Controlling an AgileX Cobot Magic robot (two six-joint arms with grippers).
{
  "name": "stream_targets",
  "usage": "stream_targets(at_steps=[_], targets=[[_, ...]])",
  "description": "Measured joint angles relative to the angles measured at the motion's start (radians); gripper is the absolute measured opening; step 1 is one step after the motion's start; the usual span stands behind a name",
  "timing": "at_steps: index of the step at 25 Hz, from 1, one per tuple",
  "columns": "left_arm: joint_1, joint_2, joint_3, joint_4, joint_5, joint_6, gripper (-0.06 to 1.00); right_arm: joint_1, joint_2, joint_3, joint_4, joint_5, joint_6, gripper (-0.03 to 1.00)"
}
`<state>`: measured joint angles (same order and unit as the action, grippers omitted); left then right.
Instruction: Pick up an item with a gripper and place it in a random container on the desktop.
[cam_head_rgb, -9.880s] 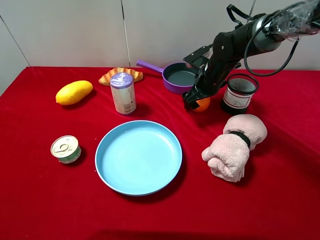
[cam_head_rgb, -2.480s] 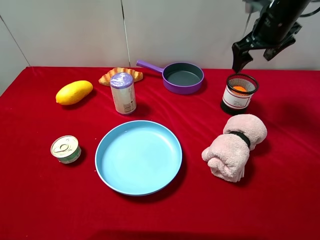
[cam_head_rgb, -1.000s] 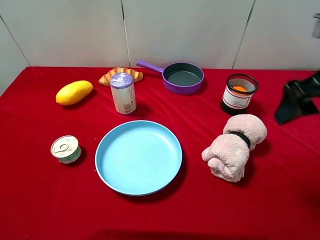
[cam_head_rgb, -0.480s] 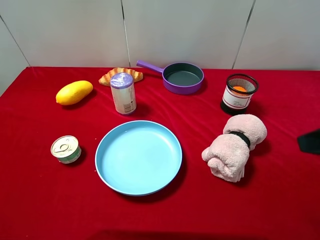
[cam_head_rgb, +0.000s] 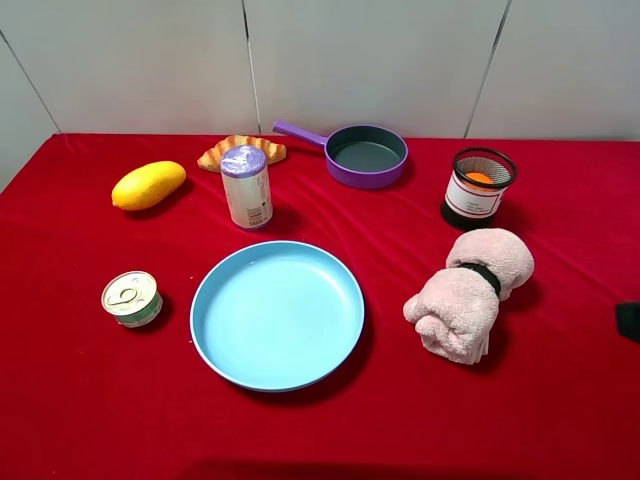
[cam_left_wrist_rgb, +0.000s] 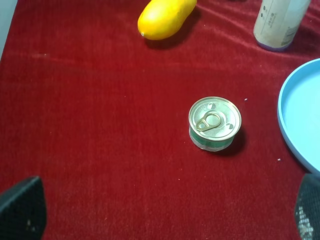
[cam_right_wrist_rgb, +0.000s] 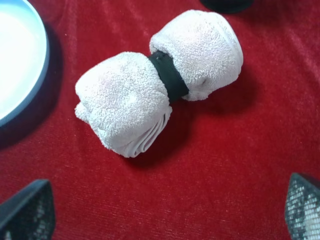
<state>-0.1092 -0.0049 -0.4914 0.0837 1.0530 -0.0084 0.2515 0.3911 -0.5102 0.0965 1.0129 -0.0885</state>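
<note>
The orange fruit (cam_head_rgb: 480, 178) lies inside the black wire-mesh cup (cam_head_rgb: 474, 197), which stands upright at the back right of the red desktop (cam_head_rgb: 400, 400). Only its top shows through the rim. My right gripper (cam_right_wrist_rgb: 165, 212) is open and empty above the cloth, on the near side of the rolled towel. In the exterior view only a dark tip of it (cam_head_rgb: 630, 320) shows at the right edge. My left gripper (cam_left_wrist_rgb: 165, 215) is open and empty above the cloth, near the tin can (cam_left_wrist_rgb: 215, 123). It is out of the exterior view.
A pink towel roll (cam_head_rgb: 468, 293) with a black band lies in front of the cup. A blue plate (cam_head_rgb: 277, 313) sits mid-table and a purple pan (cam_head_rgb: 365, 153) at the back. A mango (cam_head_rgb: 148, 185), white canister (cam_head_rgb: 246, 187), pastry (cam_head_rgb: 241, 149) and tin can (cam_head_rgb: 131, 298) are on the left.
My right arm first held the orange on the cloth, then hung open above the cup with the orange inside. It has since drawn back to the right edge of the exterior view.
</note>
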Motion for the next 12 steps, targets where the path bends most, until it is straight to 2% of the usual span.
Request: stream_targets(at_steps=[12], targets=[[0.0,0.0,0.0,0.0,0.0,0.0,1.0,0.0,-0.379,0.009,-0.045,0.007,0.061,0.69]])
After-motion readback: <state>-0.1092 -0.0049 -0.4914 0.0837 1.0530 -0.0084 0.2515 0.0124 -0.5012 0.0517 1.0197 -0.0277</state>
